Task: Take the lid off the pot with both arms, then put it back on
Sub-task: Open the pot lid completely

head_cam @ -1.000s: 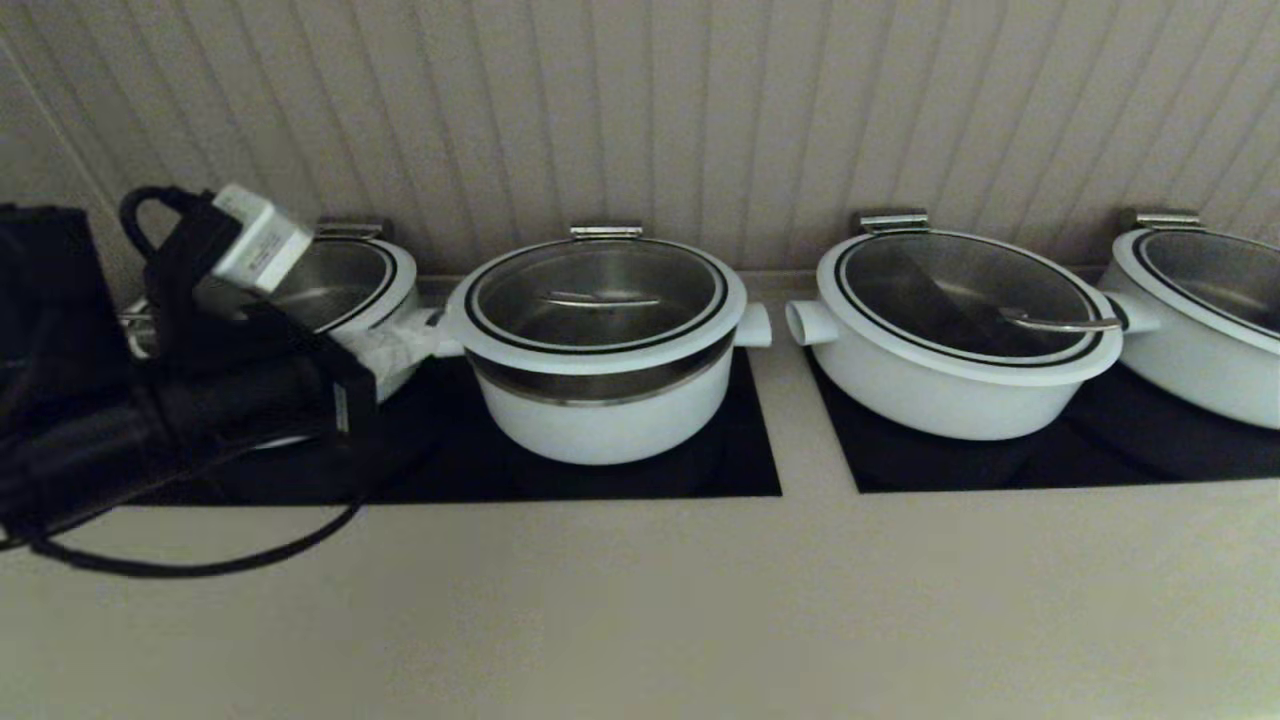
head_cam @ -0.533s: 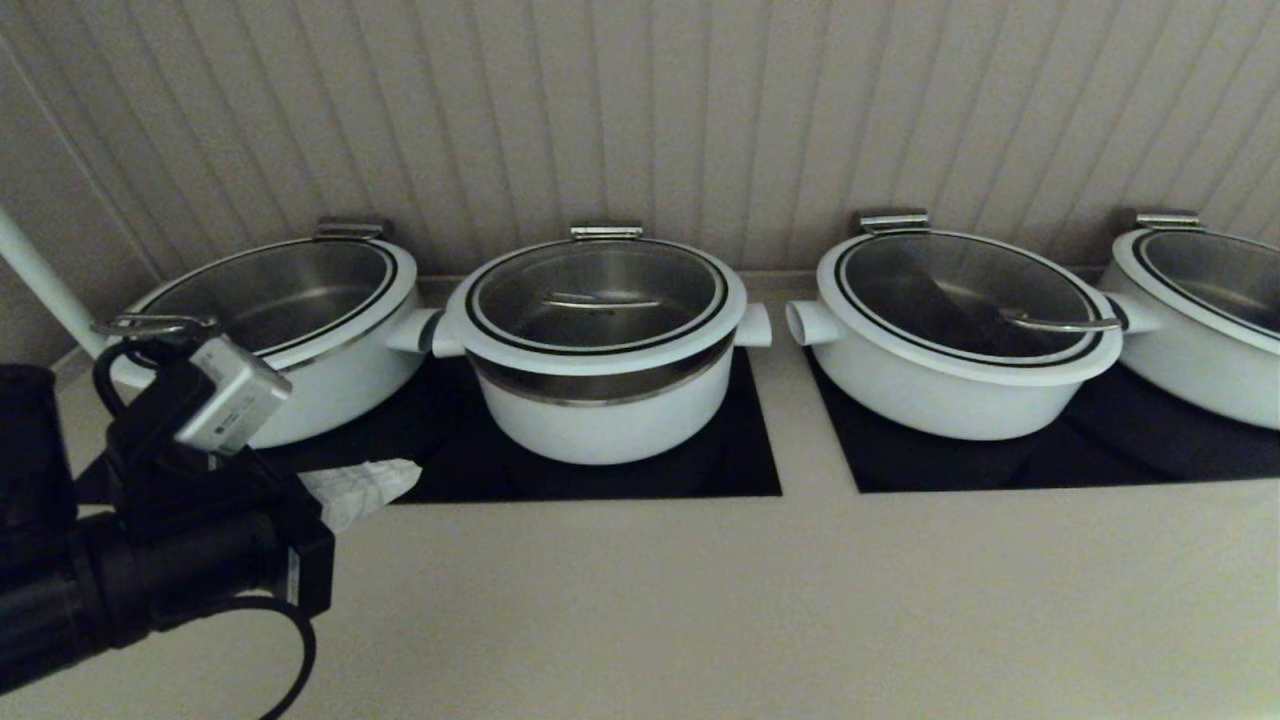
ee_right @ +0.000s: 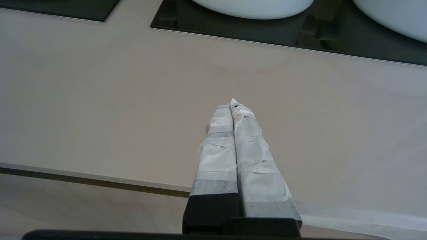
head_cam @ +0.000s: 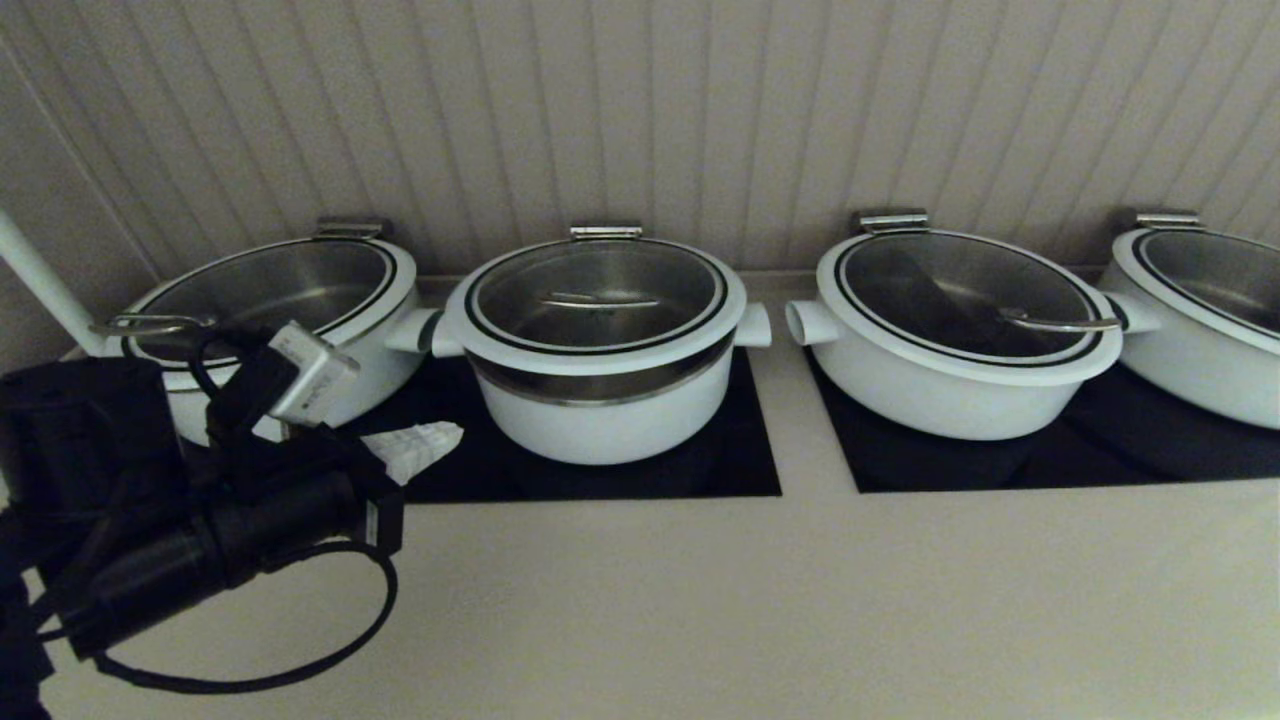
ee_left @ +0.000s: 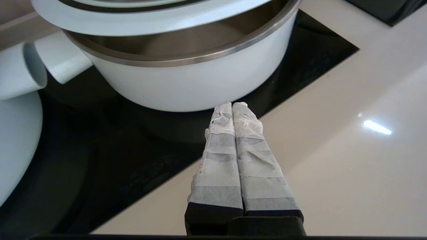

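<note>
The pot (head_cam: 610, 415), deep and white with a steel band, stands on a black hob panel (head_cam: 745, 470) at centre left. The lid (head_cam: 598, 300) rests on it, glass with a white rim and a steel bar handle at its centre. My left gripper (head_cam: 440, 440) is shut and empty, low in front of the pot's left side. In the left wrist view the left gripper (ee_left: 232, 106) points at the pot's white wall (ee_left: 200, 86), just short of it. My right gripper (ee_right: 232, 104) is shut and empty over bare counter; it is out of the head view.
A wider white pot (head_cam: 290, 330) stands left of the task pot, close behind my left arm. Two more wide pots (head_cam: 960, 340) (head_cam: 1210, 320) stand on the right. The beige counter (head_cam: 750, 600) runs in front. A ribbed wall stands behind.
My left arm swung down and back from in front of the left pot to the counter's front left, then moved forward and right again toward the pot. Pot and lid have not moved.
</note>
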